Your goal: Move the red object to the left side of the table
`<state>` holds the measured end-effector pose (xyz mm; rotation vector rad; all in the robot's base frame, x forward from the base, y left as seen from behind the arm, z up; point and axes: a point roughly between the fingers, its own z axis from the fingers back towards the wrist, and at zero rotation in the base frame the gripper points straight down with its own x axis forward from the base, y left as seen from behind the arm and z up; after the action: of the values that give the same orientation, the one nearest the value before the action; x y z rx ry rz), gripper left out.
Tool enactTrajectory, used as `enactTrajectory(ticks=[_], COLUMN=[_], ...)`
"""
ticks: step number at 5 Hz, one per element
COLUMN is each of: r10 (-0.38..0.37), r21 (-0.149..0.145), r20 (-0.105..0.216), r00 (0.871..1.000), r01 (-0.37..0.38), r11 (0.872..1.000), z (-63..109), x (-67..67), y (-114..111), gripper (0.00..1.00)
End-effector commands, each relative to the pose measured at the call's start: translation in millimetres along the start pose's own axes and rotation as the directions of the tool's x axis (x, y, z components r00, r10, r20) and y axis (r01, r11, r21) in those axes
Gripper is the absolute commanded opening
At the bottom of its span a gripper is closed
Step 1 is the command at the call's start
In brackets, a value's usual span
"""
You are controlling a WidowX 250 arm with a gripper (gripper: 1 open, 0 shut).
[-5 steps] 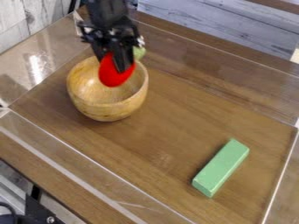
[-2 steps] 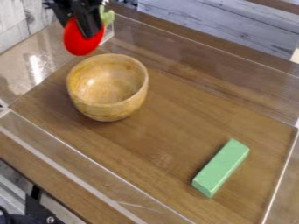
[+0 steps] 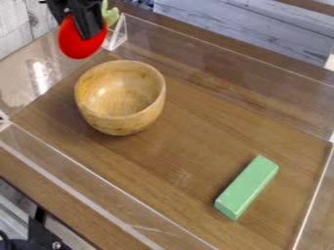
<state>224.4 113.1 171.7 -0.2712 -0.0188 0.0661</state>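
The red object (image 3: 80,39), a small strawberry-shaped toy with a bit of green at its top, hangs in the air at the top left of the camera view. My gripper (image 3: 84,23) is shut on it from above; only the black finger ends show, the rest is cut off by the frame's top edge. The toy is above and to the left of the wooden bowl (image 3: 120,96), clear of its rim. Below lies the dark wood-grain table (image 3: 196,146).
The empty wooden bowl stands left of centre. A green rectangular block (image 3: 247,187) lies at the front right. Low clear acrylic walls (image 3: 39,156) edge the tabletop.
The gripper has lifted the red object out of the bowl and carried it up and to the left, toward the frame's top corner. Bowl and green block have not moved.
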Motion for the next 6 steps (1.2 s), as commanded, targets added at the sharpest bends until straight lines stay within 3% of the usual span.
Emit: enactTrajectory(ticks=[1,3,5,6], r10=[0.049,-0.091,-0.062,-0.047], r21=[0.029,0.02,-0.005,-0.035], r20=[0.035,-0.046,-0.072,-0.085], r00=[0.998,0.995,0.996,0.995], r01=[-0.05,0.092,0.062,0.044], r11=[0.998,0.996,0.998,0.998], z=[10.0,8.5,0.3,-6.6], x=[-13.1,-19.1,-37.9,-46.5], y=[-0.9,-1.4,20.9,32.1], gripper=[0.0,0.0,0.0,0.0])
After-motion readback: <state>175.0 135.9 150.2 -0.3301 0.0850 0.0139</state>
